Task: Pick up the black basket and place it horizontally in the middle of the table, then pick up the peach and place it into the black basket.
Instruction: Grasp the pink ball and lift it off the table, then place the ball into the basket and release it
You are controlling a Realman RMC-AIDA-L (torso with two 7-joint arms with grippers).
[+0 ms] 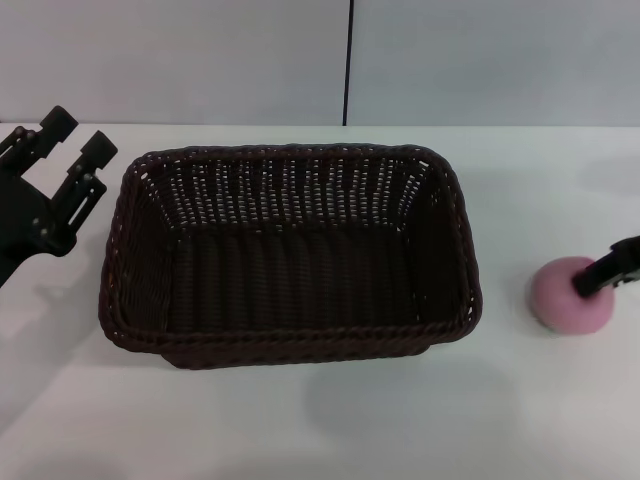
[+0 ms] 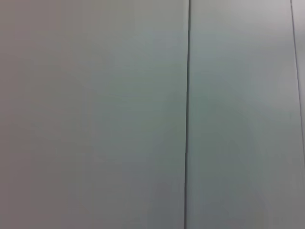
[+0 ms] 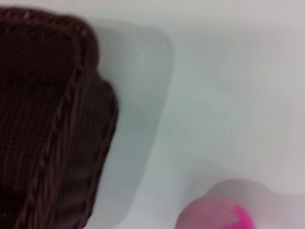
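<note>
The black basket stands upright and empty in the middle of the white table, its long side running left to right. The pink peach rests on the table to the right of the basket. My right gripper reaches in from the right edge and overlaps the peach's top right side. The right wrist view shows a corner of the basket and the peach with its magenta spot. My left gripper is open and empty, held up left of the basket.
A grey wall with a dark vertical seam stands behind the table. The left wrist view shows only that wall and its seam.
</note>
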